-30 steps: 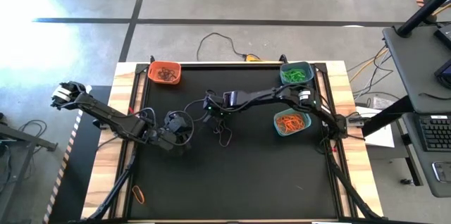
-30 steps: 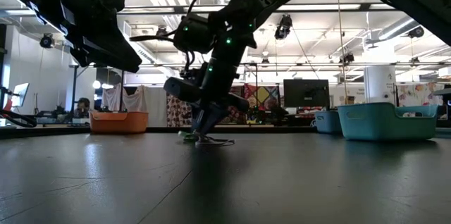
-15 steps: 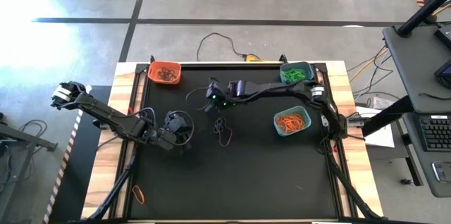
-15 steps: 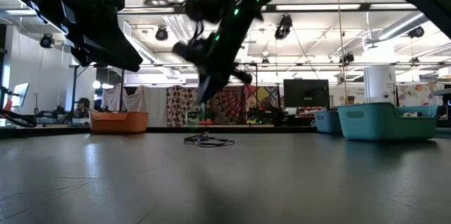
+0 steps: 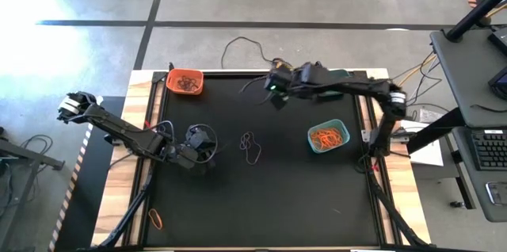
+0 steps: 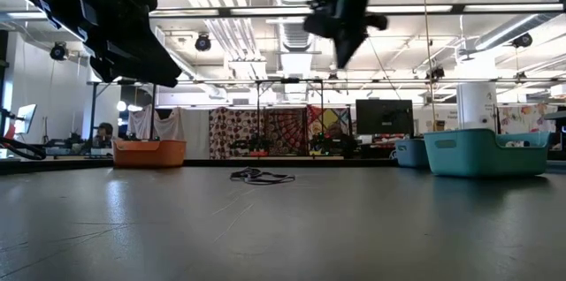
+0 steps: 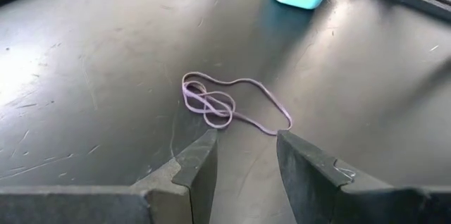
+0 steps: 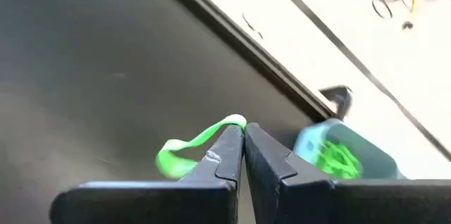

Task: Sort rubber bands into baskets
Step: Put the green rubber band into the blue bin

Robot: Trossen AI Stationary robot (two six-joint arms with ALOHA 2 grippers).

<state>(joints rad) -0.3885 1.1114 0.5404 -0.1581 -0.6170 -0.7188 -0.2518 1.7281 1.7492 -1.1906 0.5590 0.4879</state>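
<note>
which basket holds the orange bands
The light blue basket on the table's right side, nearest the front. The teal one holds green bands, the orange basket dark ones.

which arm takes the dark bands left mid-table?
Left. Its open left gripper already faces the dark rubber bands just ahead. The right gripper is shut on a green rubber band, up near the teal basket.

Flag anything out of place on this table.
One orange rubber band lies alone by the mat's near left corner, away from the baskets. A tangle of dark bands sits unsorted mid-table. The right end effector is pinching a green band.
</note>
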